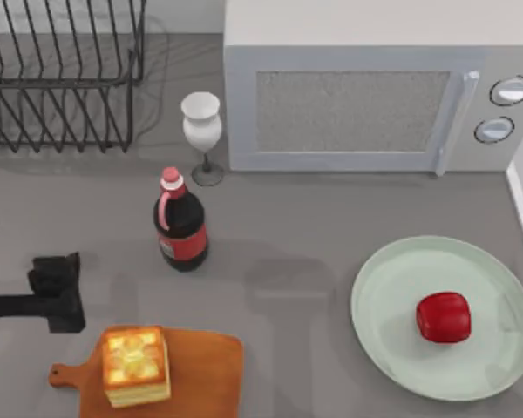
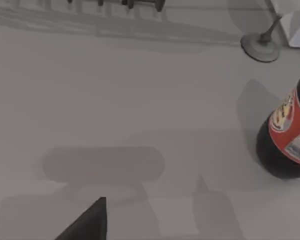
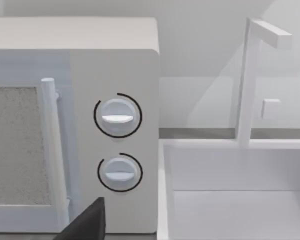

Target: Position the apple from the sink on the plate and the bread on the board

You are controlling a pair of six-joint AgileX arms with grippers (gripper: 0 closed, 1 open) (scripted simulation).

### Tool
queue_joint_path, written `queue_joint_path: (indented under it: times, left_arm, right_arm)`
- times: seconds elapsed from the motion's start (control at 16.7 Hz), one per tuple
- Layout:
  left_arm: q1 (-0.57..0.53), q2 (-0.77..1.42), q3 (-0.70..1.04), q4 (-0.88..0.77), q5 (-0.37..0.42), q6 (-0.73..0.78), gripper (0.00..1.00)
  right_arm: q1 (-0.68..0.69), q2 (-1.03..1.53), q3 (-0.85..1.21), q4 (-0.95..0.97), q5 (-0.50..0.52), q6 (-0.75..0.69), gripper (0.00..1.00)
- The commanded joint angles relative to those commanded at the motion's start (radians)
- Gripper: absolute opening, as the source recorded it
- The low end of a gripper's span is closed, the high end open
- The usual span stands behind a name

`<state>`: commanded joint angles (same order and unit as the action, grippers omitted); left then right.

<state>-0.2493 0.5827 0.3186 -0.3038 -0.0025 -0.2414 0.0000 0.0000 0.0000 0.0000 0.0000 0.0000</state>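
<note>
Bottle label red w/ yellow, text unreadable.

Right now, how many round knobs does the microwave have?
2. Both sit on the microwave at its right end: the upper knob, and the lower knob right beneath it.

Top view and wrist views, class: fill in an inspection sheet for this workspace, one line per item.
Surface: grey counter.
Job's things: apple on plate; bread on board.
Clutter: cola bottle, white goblet.
Grippers: left gripper by the top view's left edge, above the board; right arm faces the microwave.
Cables: nothing seen.
Surroundings: microwave, dish rack, sink.
</note>
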Motion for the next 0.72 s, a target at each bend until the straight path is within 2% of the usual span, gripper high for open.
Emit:
queue_joint_path:
  times: [0.36, 0.54, 0.72]
  left_arm:
    - [0.189, -0.467, -0.241, 0.230, 0.002, 0.183, 1.00]
    - [0.241, -0.568, -0.308, 0.294, 0.002, 0.233, 1.00]
    - [0.249, -0.583, -0.319, 0.304, 0.003, 0.241, 1.00]
  right_arm:
    - [0.000, 0.000, 0.000, 0.000, 0.000, 0.000, 1.00]
    - [0.000, 0.000, 0.000, 0.000, 0.000, 0.000, 1.00]
    - [0.000, 0.000, 0.000, 0.000, 0.000, 0.000, 1.00]
